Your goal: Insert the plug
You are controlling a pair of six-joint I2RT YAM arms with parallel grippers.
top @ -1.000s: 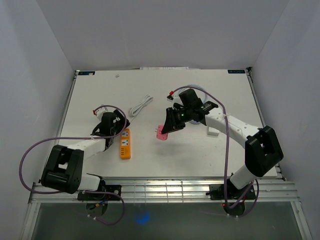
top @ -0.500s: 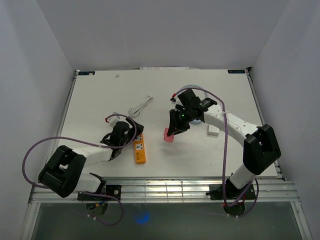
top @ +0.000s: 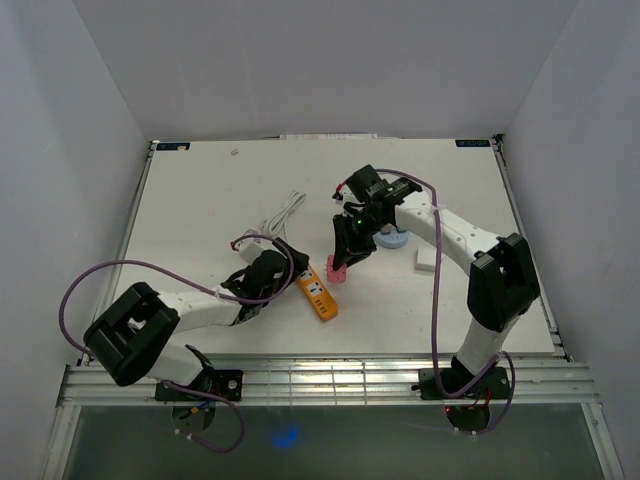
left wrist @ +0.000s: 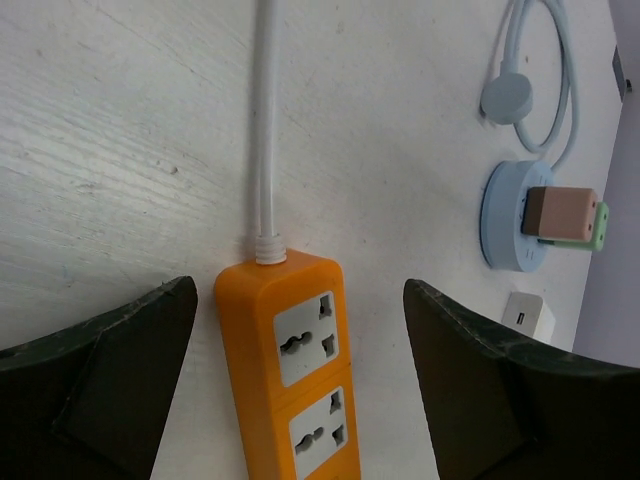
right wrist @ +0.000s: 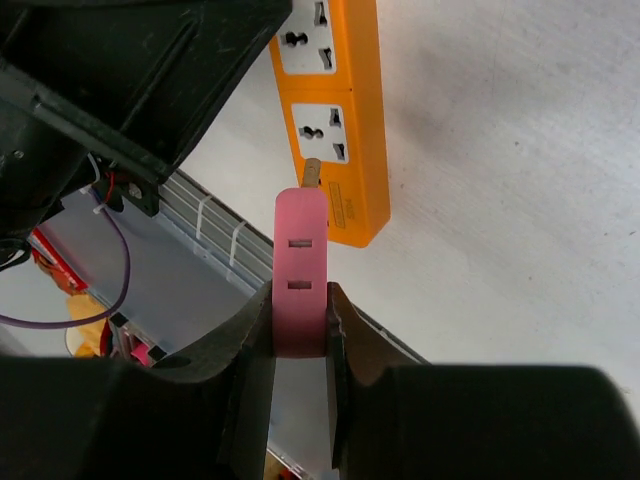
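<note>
The orange power strip [top: 316, 290] has slid right across the surface [top: 200, 190], close to the pink plug [right wrist: 300, 270] clamped in the right fingers [right wrist: 240, 390]. The left fingers [left wrist: 90, 380], spread apart, straddle the strip's cord end, and the left arm lies low.

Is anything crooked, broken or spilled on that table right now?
Nothing looks broken or spilled. The orange power strip lies diagonally, askew to the table edges, with the open left gripper straddling its cord end. The right gripper holds the pink plug with its prong beside the strip's end socket, not seated.
</note>
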